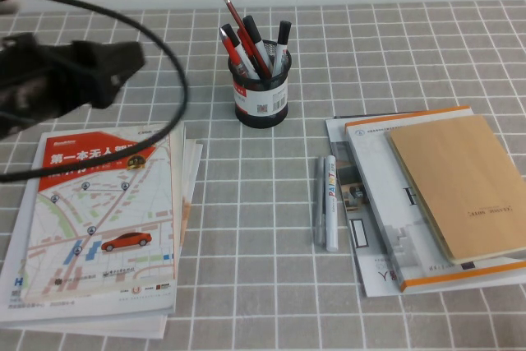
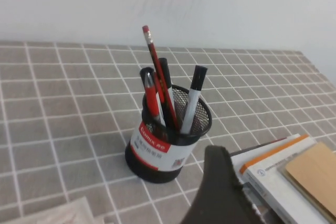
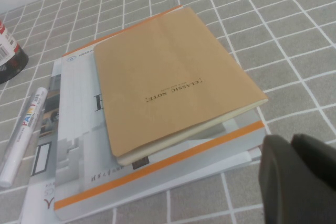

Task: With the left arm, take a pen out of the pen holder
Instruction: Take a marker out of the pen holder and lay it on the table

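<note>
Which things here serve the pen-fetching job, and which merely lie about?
Job: pen holder, its pens, left gripper raised left of it.
Lying about: two markers on table, map booklets, notebook on books, right gripper near those books.

Left gripper (image 1: 123,59): a smeared dark mass in the high view, and I cannot read its outline. In its own wrist view it shows only as a dark stub (image 2: 218,192), cut by the frame edge. Ahead of it, the pen holder (image 2: 157,148) hides the lower halves of the pens (image 2: 199,75). The label print is too small for me to read.

Right gripper (image 3: 296,179): blurred, cropped at the frame corner, outside the high view. Ahead of it, the tan notebook (image 3: 168,77) covers most of the white book (image 3: 73,108).
</note>
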You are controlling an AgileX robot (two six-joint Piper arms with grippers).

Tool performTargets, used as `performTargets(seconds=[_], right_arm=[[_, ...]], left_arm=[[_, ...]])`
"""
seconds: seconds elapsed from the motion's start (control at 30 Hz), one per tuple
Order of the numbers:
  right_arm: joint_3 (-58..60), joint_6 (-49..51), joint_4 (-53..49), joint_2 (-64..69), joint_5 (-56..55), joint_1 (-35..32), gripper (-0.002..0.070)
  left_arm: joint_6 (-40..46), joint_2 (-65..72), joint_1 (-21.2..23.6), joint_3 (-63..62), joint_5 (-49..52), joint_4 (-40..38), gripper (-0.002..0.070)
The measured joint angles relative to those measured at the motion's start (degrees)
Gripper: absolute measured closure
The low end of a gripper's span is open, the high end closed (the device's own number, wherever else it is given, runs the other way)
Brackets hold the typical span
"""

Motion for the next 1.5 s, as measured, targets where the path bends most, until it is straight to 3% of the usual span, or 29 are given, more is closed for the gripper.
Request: performTargets(seconds=[0.13, 0.33, 0.83, 1.5], right_arm=[[0.0, 0.0, 0.0, 0.0, 0.0, 0.0, 0.0689], [0.0, 0.0, 0.0, 0.0, 0.0, 0.0, 0.0689], [0.0, 0.0, 0.0, 0.0, 0.0, 0.0, 0.0689], [0.0, 0.0, 0.0, 0.0, 0.0, 0.0, 0.0689]], left_arm=[[9.9, 7.7, -5.1, -4.1, -3.0, -6.6, 0.0264], [13.9, 19.6, -10.7, -14.0, -8.5, -9.0, 0.0263], [8.9, 39.5, -11.4, -33.4, -11.4, -9.5, 0.0264], [9.8, 46.3, -11.7, -35.2, -14.0, -10.0, 0.0264]])
